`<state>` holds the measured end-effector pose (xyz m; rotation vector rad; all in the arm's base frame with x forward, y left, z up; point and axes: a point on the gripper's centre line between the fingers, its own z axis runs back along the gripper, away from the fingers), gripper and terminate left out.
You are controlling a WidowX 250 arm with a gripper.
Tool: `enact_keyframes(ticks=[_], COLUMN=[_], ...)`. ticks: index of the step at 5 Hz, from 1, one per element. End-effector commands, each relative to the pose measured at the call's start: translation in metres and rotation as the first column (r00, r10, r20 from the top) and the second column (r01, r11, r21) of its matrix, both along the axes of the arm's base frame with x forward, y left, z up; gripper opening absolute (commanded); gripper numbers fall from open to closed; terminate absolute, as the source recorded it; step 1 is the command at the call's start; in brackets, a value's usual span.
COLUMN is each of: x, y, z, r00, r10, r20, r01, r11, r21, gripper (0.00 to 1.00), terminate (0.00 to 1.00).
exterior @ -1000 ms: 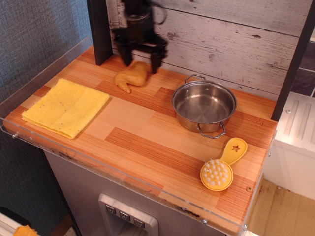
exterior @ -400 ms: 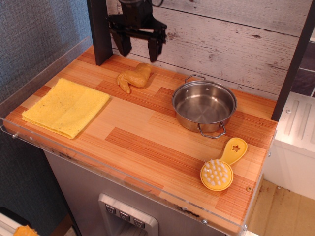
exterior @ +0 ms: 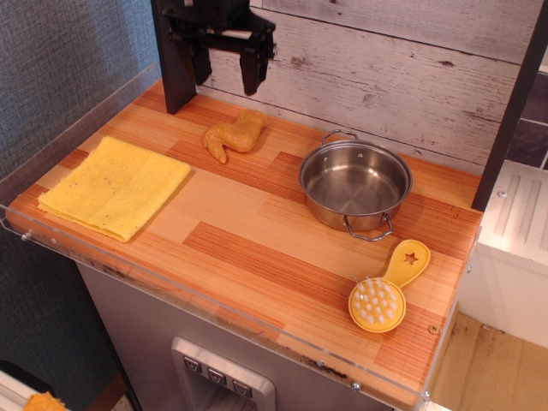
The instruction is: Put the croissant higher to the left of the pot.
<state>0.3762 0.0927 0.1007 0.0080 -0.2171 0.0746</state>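
Note:
The golden-brown croissant [exterior: 233,135] lies on the wooden counter near the back wall, up and to the left of the shiny steel pot [exterior: 355,184]. The pot stands upright and empty, its two wire handles at the back and front. My black gripper [exterior: 225,84] hangs open and empty in the air above and slightly left of the croissant, well clear of it, fingers pointing down.
A folded yellow cloth [exterior: 116,186] lies at the left. A yellow round brush with a star handle [exterior: 385,291] lies at the front right. A dark post [exterior: 175,60] stands at the back left, close to the gripper. A clear plastic rim [exterior: 214,304] edges the counter.
The open gripper, which straddled the croissant a second ago, has risen and shifted left, leaving the croissant lying on the counter. The pot has not moved.

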Motion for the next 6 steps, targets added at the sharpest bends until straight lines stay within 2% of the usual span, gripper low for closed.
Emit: enact_keyframes(ticks=[1,3,5,6], x=[-0.037,-0.048,-0.053,-0.053], y=[-0.036,-0.055,-0.059,-0.059], z=[0.038,0.034,0.032,0.032], r00=[0.996,0.996,0.996,0.996], r10=[-0.082,-0.083,-0.088,-0.088], r20=[0.043,0.016,0.006,0.006], r01=[0.081,0.083,0.088,0.088], r11=[0.996,0.997,0.996,0.996], r21=[0.023,0.007,-0.008,-0.008], gripper=[1.0,1.0,1.0,1.0], terminate=[0.0,0.0,0.0,1.0])
